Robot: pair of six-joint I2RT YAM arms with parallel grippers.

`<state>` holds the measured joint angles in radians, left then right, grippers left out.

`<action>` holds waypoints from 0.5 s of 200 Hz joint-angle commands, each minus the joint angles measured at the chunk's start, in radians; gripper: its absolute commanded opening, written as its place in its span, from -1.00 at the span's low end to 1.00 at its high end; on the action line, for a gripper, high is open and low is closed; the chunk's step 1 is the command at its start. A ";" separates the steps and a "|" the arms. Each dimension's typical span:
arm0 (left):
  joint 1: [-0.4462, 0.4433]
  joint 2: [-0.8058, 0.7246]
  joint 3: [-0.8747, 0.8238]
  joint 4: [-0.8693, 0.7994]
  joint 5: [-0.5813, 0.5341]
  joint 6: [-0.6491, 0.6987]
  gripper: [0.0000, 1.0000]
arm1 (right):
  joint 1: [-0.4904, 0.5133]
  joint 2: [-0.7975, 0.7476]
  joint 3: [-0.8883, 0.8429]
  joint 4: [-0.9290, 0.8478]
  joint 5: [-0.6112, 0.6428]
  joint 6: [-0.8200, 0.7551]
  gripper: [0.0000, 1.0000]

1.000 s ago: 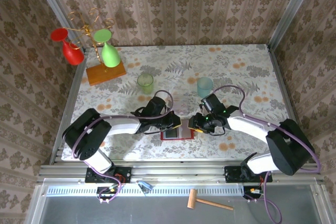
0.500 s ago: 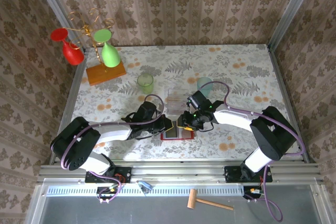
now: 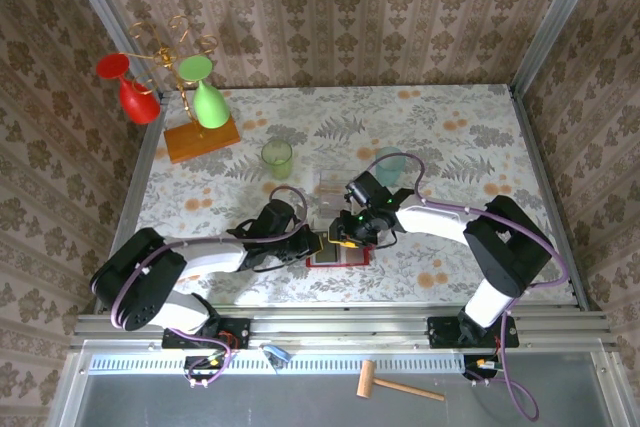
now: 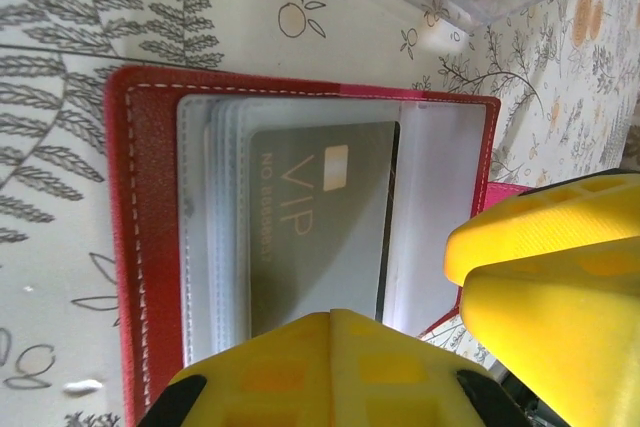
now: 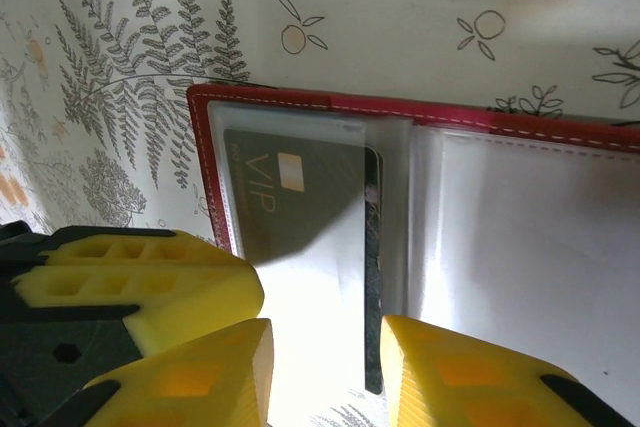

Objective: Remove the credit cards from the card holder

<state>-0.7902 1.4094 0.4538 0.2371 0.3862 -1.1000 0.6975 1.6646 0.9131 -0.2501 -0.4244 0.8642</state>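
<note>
Happening now: judged as the start of the pull-out; no card is free of the card holder yet, and the right gripper is lined up on a pocket's open edge.
Card holder place: lies open and flat at lower centre of the top view, between the two grippers; in the right wrist view it spans the middle of the frame.
Right gripper: its yellow fingers stand apart at the bottom of the frame, with the sleeve's lower edge in the gap and nothing pinched.
Left gripper: closed, at the bottom centre of its view over the lower part of the left sleeve; whether it pins the holder I cannot tell.
VIP card: a thin, rigid, grey-olive rectangle with gold lettering and a gold chip, inside the left sleeve; a narrow dark edge just beside it may be a second card.
Sleeves: cloudy clear plastic, glossy, several layers stacked; likely slippery and floppy.
Cover: red leather-like skin, white stitching along the rim, rounded corners.
Tablecloth: smooth and pale, printed with grey ferns and small orange fruit.
Next move: probably to close on the card's exposed edge alone, not the sleeve, and draw it out along the pocket while the other arm holds the holder down.
</note>
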 commanded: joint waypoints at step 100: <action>0.010 -0.015 -0.012 -0.061 -0.030 0.046 -0.85 | 0.017 0.066 0.049 0.012 -0.024 0.011 -0.41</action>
<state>-0.7895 1.3960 0.4534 0.2050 0.3664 -1.0767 0.7082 1.7164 0.9314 -0.2413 -0.4274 0.8677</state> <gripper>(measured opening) 0.077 0.306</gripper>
